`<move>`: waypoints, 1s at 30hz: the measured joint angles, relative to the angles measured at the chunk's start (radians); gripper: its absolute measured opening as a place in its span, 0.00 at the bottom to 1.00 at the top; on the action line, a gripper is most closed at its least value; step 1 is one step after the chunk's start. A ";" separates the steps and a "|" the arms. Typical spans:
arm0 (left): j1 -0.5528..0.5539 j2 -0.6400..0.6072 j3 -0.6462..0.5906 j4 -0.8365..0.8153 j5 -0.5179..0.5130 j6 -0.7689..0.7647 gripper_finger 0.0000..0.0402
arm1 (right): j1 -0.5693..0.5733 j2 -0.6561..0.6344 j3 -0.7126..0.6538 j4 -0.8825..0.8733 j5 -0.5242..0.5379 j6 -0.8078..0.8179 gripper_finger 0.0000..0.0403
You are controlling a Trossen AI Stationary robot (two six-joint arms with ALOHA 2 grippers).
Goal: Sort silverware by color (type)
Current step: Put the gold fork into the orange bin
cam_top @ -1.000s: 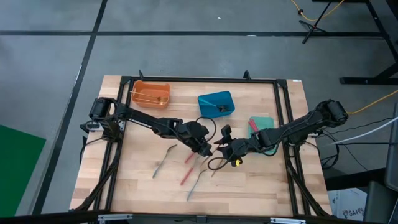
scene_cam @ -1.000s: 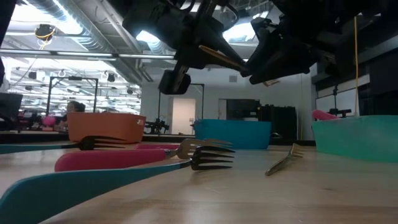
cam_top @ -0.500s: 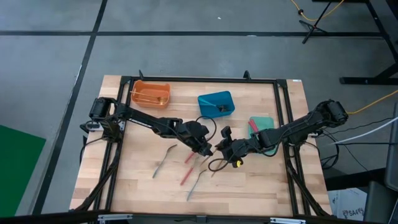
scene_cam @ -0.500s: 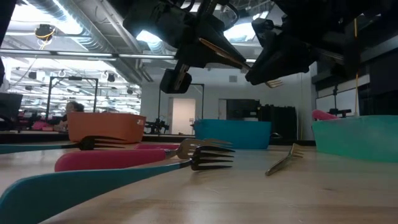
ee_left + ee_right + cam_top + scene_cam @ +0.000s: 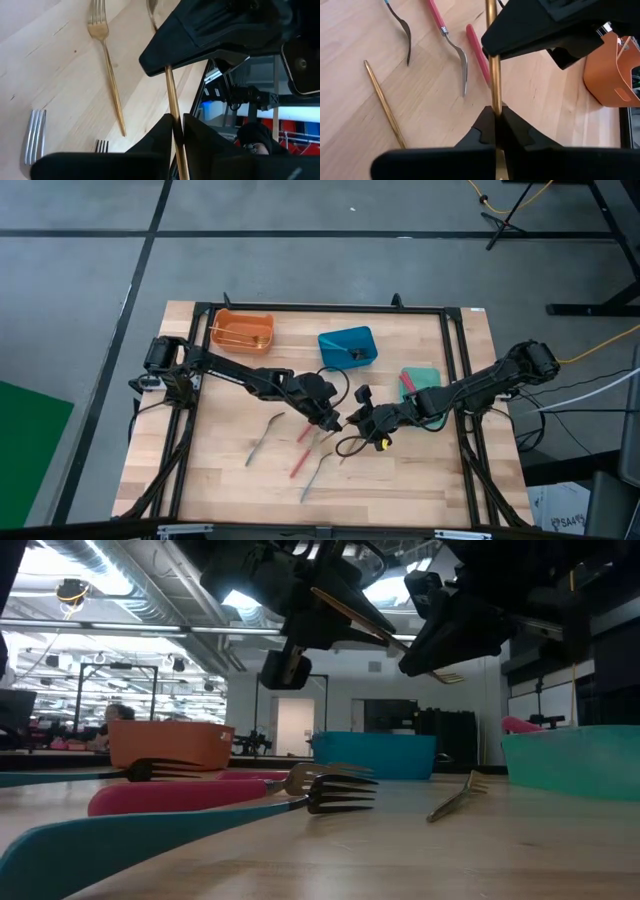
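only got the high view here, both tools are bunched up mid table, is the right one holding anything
observer: Yes. The right tool is shut on the handle of a gold fork.
operator: and the left one
observer: The same fork runs across to the left tool; whether that one grips it, I cannot tell.
operator: is the fork off the table
observer: Yes. In the low view its tines hang in the air, clear of the table.

Fingers (image 5: 517,131) pinch gold utensil (image 5: 493,75) (slanting).
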 joint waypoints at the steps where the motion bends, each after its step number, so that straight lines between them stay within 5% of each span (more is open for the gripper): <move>1: 0.000 0.000 0.000 0.001 0.001 0.004 0.10 | 0.000 0.000 0.000 -0.001 0.001 0.000 0.00; 21: 0.010 -0.052 0.000 -0.048 0.036 0.102 0.12 | -0.001 -0.001 0.002 -0.075 -0.167 0.001 0.00; 30: 0.011 -0.228 0.000 -0.247 -0.131 0.184 0.12 | -0.001 -0.001 0.001 -0.077 -0.164 0.001 0.00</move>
